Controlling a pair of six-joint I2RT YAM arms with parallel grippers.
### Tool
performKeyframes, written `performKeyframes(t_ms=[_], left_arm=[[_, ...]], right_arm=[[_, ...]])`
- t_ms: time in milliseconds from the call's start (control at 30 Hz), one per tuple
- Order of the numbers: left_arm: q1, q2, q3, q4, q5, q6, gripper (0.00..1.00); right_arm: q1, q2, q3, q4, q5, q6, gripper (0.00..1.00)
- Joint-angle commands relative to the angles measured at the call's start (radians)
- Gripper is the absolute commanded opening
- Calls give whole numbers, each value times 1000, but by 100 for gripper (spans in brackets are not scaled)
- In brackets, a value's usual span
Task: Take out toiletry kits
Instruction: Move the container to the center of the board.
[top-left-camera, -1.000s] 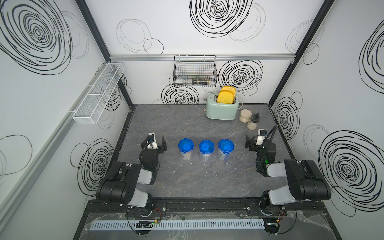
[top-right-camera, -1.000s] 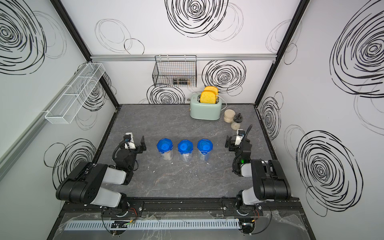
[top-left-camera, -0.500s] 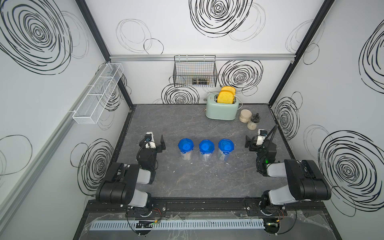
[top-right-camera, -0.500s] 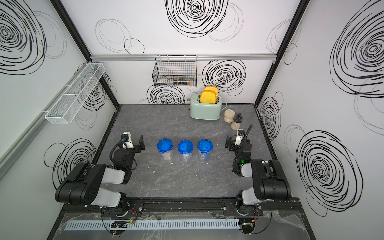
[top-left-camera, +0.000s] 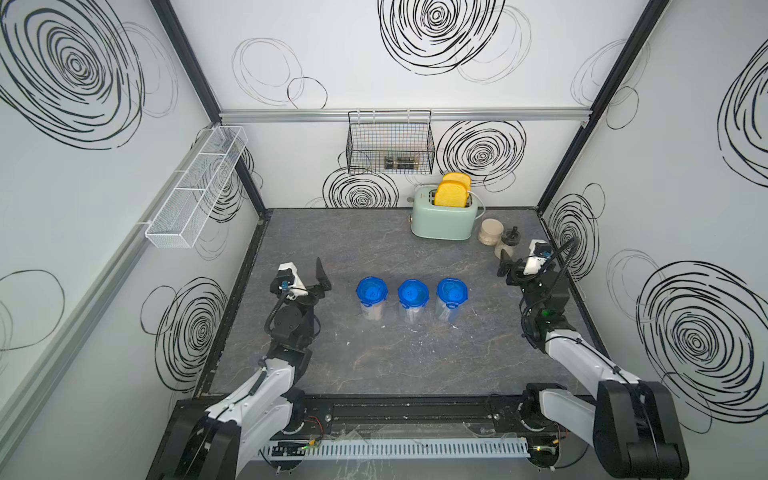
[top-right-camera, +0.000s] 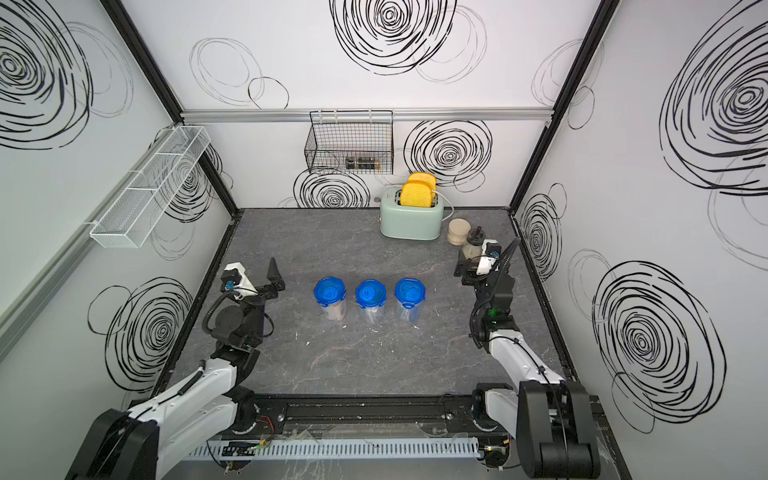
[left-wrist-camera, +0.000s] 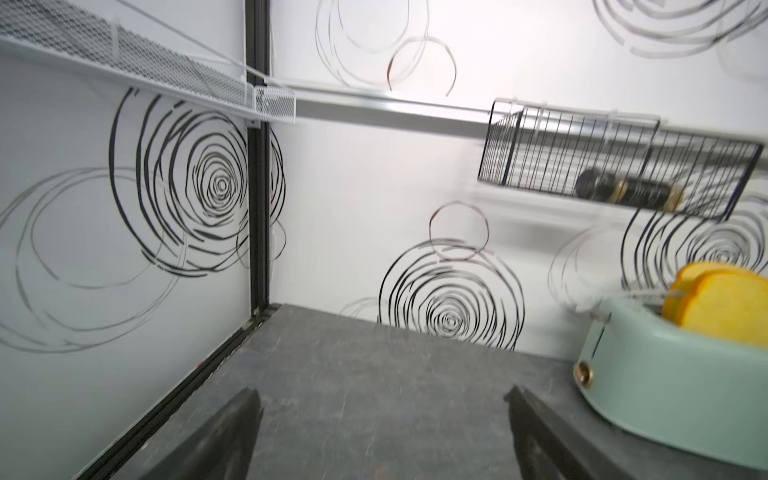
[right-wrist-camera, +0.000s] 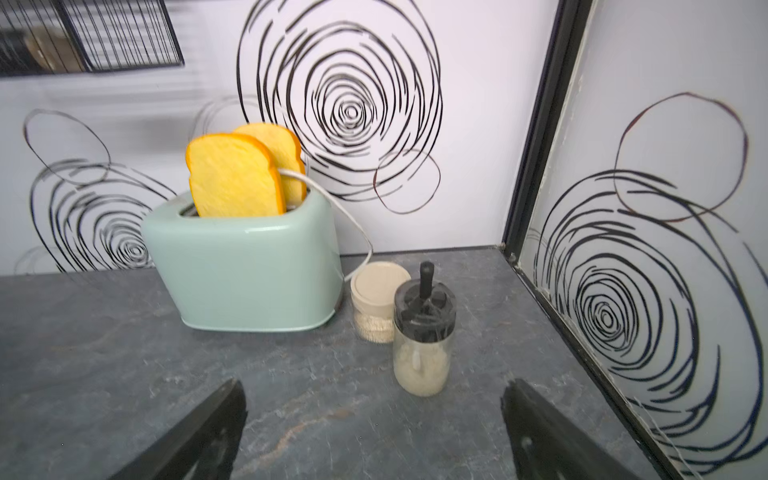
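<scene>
Start of the job (jars (top-left-camera: 409, 309) shut): left end effector (left-wrist-camera: 380, 399) and right end effector (right-wrist-camera: 374, 386) gape empty, so next probably unclip a lid (top-left-camera: 371, 291).

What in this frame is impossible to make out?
The toiletry kits inside the three clear jars: pieces too small to tell apart in both top views, under blue lids; outside both wrist views.
Dark cylinders in the wire basket: tiny from above, blurred in the left wrist view; unidentifiable.

Glossy toaster (right-wrist-camera: 249, 274), matt stone-look tabletop (right-wrist-camera: 104, 374)
</scene>
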Motion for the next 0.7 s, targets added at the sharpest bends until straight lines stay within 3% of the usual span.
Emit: performKeyframes(t_ms=[0,200,300,367,433,567,667], left_arm=[[-12,-79,168,-294,73,-122,96],[38,-205,375,-716,281,-288,96],[127,-275,414,-886,395,-400,96],[192,-313,431,-986,546,-398,96],[230,-325,454,-1124,626,-369,96],[234,-324,475,-1333,645,-286,96],[209,-351,452,-1326,638,-285,96]], right_arm=[[-20,-69,75,-152,-56,127,98],[-108,-147,111,-301,-120,487,98],[-173,-182,165,-398,-268,504,98],[-186,-212,216,-479,-355,487,98],[-171,-242,243,-521,-423,448,98],[-40,-276,308,-629,-423,429,98],[83,-213,454,-805,-391,356,100]])
